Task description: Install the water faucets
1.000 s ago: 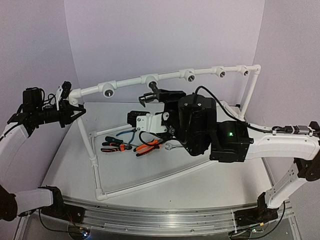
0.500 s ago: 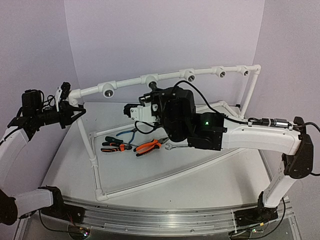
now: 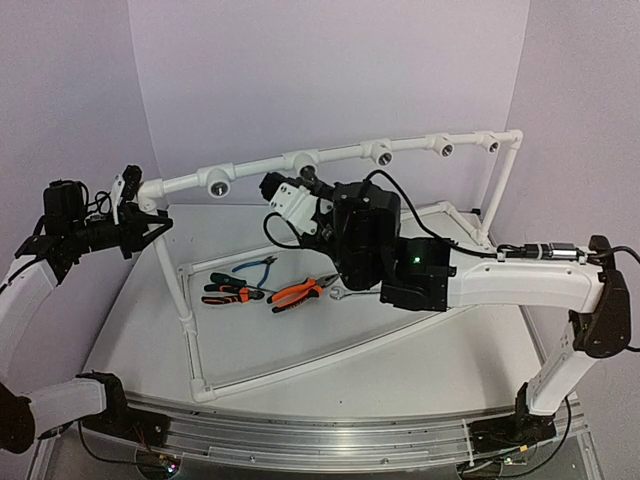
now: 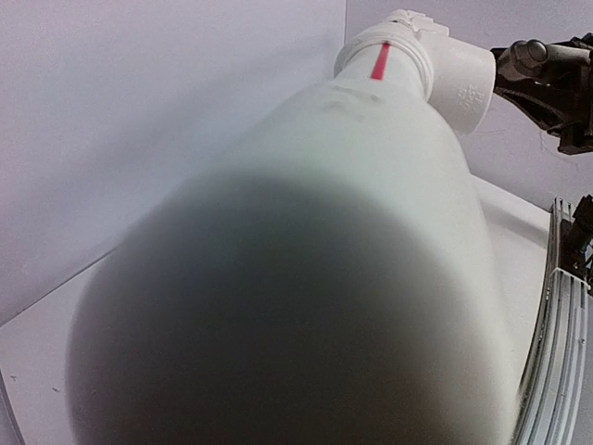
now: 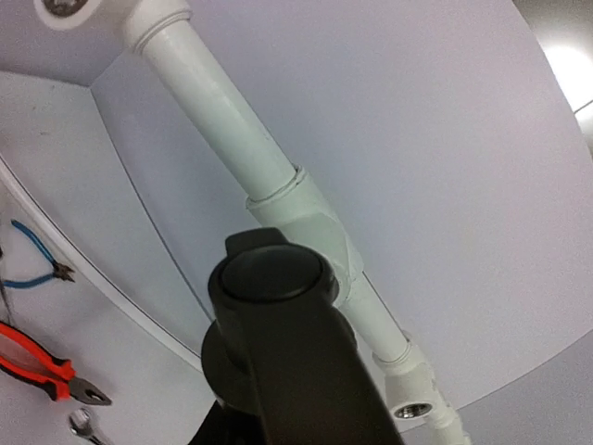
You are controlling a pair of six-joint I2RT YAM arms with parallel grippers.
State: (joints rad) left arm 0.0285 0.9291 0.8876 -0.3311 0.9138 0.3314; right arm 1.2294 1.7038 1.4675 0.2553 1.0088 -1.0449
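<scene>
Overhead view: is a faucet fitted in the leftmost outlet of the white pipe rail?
No, the leftmost outlet on the white pipe rail shows an open round hole, nothing screwed in.

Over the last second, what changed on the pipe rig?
Right arm swung left and back toward the pipe frame, wrist rolled; right end effector now at the faucet on the tee, grip not visible. Left end effector still holds the frame; orange pliers unmoved.

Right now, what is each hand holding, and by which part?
Left hand grips the white pipe frame at its corner. Right hand is at the faucet; grip cannot be told.
</scene>
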